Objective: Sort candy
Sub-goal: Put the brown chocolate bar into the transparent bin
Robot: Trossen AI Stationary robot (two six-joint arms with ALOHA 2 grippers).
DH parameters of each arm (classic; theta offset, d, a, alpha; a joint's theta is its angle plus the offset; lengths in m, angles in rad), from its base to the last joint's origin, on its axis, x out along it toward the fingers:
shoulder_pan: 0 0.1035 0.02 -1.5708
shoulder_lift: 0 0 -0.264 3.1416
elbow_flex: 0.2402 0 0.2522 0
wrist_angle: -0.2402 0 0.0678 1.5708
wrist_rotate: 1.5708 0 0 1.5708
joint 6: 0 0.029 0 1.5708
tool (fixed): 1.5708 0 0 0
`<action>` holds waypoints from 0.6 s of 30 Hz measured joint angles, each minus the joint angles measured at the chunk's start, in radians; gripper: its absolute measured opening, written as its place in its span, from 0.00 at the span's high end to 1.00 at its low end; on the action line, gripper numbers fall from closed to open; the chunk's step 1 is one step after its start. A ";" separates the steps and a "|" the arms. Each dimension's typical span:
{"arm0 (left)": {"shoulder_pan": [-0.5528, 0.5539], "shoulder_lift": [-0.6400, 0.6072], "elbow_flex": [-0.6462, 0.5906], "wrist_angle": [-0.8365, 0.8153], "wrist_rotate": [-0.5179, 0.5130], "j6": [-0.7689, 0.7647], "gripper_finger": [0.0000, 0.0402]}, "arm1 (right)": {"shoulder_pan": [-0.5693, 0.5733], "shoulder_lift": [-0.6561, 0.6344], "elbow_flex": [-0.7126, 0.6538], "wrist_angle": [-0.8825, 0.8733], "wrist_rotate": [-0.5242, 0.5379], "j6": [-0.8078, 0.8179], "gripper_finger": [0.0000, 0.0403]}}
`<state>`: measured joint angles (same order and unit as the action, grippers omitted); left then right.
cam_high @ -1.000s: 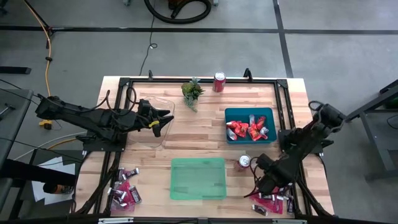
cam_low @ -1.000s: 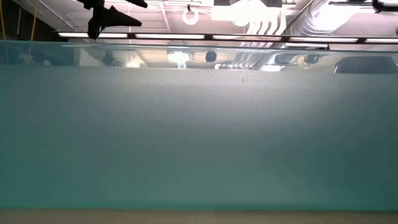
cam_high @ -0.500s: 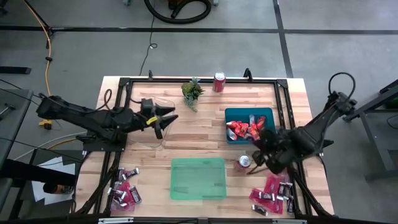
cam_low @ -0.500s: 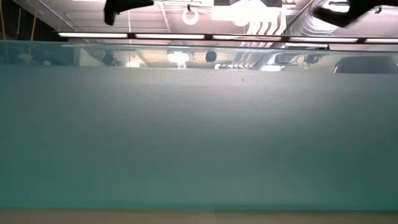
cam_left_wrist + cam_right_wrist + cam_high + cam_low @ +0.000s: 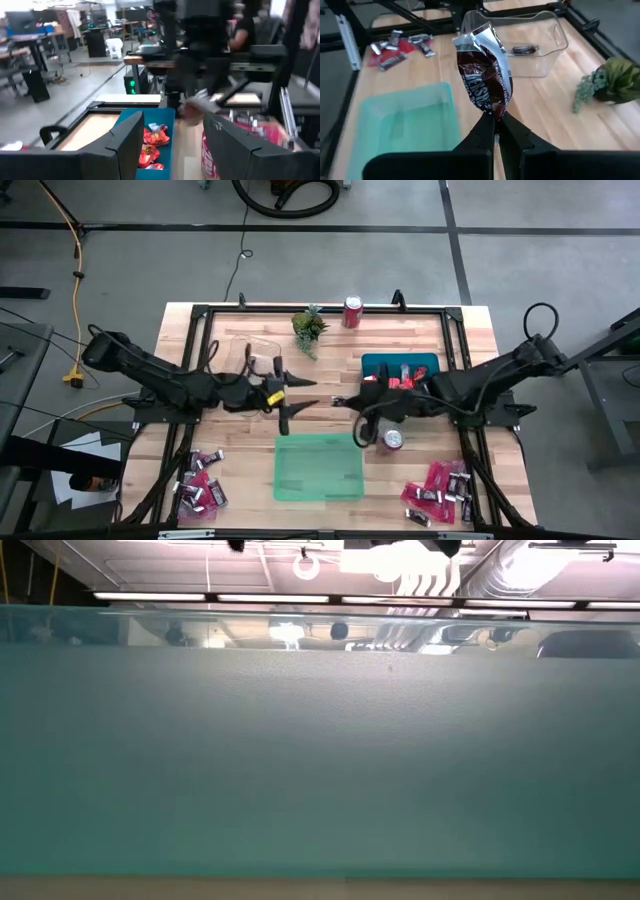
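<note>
Above the desk's (image 5: 320, 405) middle, the right claw (image 5: 494, 118) has swung over from the candy pile (image 5: 437, 486), pinching a brown Hershey's bar (image 5: 485, 80) towards the half-open left claw (image 5: 293, 398), suggesting a handover.

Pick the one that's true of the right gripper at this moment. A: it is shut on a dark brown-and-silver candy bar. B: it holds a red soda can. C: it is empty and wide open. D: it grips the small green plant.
A: in the right wrist view the right gripper has its fingers pinched on the lower end of a brown-and-silver candy bar, held up above the table.
</note>
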<state>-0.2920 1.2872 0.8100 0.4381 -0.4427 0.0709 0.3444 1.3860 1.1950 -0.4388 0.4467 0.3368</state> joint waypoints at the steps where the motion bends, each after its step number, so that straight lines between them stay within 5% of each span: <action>1: -0.006 0.012 0.020 -0.018 0.000 0.027 0.52 | -0.012 0.007 0.000 0.006 -0.017 -0.008 1.00; 9: -0.033 0.070 0.126 -0.218 0.006 0.206 0.52 | -0.044 0.026 0.000 0.022 -0.090 -0.073 1.00; 18: -0.022 0.112 0.145 -0.185 0.020 0.222 0.52 | -0.044 0.029 0.014 0.026 -0.091 -0.110 1.00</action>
<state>-0.3138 1.3994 0.9550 0.2528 -0.4223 0.2929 0.3004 1.4151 1.2091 -0.4129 0.3559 0.2268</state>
